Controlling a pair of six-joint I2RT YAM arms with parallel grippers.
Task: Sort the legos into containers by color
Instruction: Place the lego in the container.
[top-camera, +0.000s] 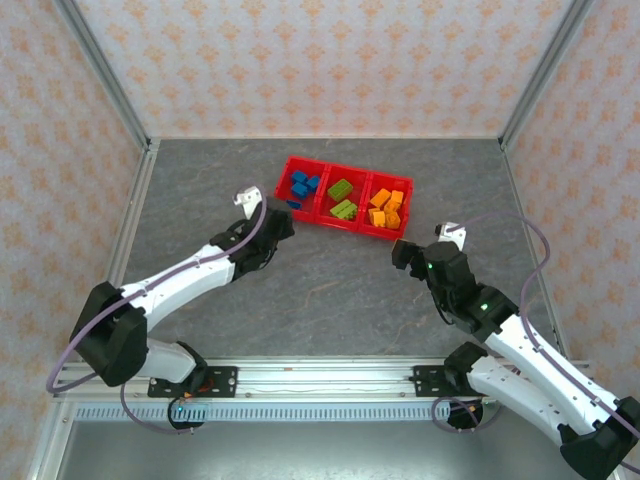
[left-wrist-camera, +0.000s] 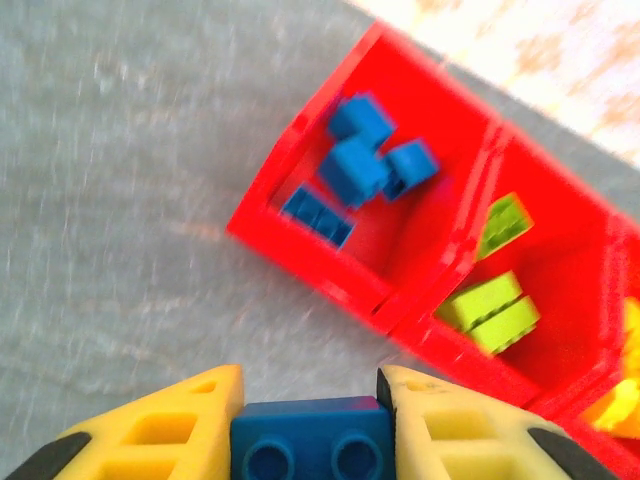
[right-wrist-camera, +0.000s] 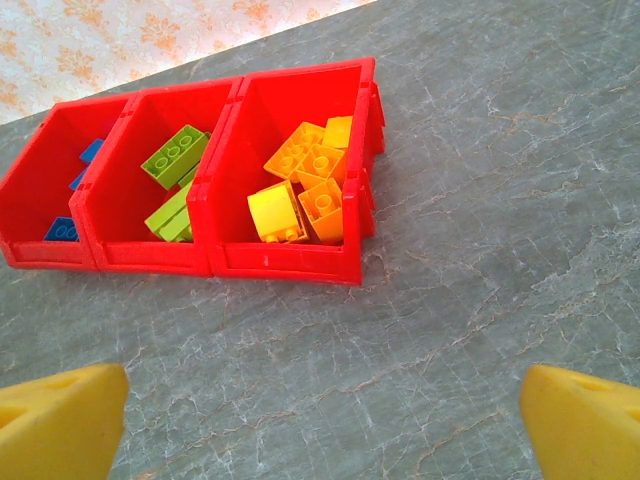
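A blue brick is sitting clamped between the left fingers, which are pressing narrow against its two sides; two round studs are facing the left wrist camera. The yellow finger pads are looking wedge-shaped with moulded hollows.

Just ahead of these fingers, and to their right, the red tray is lying on the surface, three glossy plastic bins joined by dividers. The nearest bin is holding more blue bricks, the middle one lime green bricks.

The right fingers are standing wide apart, gripping and touching nothing, with bare surface between them. Beyond them and to their left, the right wrist view is showing the far-end bin plainly: orange-yellow bricks lying tumbled at angles, where the left wrist view is catching just a blurred corner of them.

The top view is showing both arms flanking the tray, one at each end. The surface is looking grey and marbled with pale veins.
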